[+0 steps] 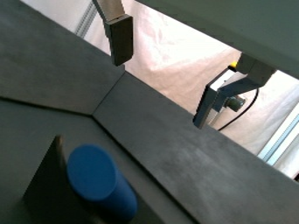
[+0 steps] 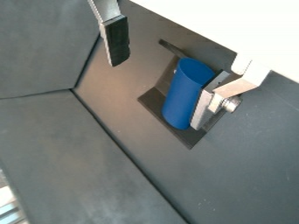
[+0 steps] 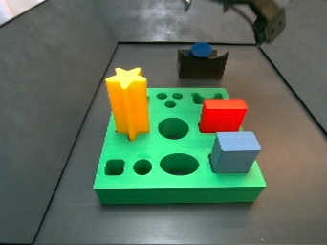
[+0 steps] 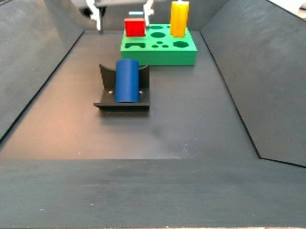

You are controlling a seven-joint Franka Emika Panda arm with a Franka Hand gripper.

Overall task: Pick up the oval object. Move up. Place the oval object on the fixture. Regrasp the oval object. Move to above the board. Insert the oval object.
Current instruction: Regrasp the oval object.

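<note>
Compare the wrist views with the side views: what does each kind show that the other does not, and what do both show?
Only the wrist views show the claw's finger close up, holding nothing. Only the side views show the green board with the yellow star, red block and grey-blue cube. Both show the oval object lying in the fixture, with the claw above and apart from it.

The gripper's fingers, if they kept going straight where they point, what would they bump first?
Probably the bare dark floor. The gripper is empty, beside the oval object on the fixture; depth is unclear.
</note>
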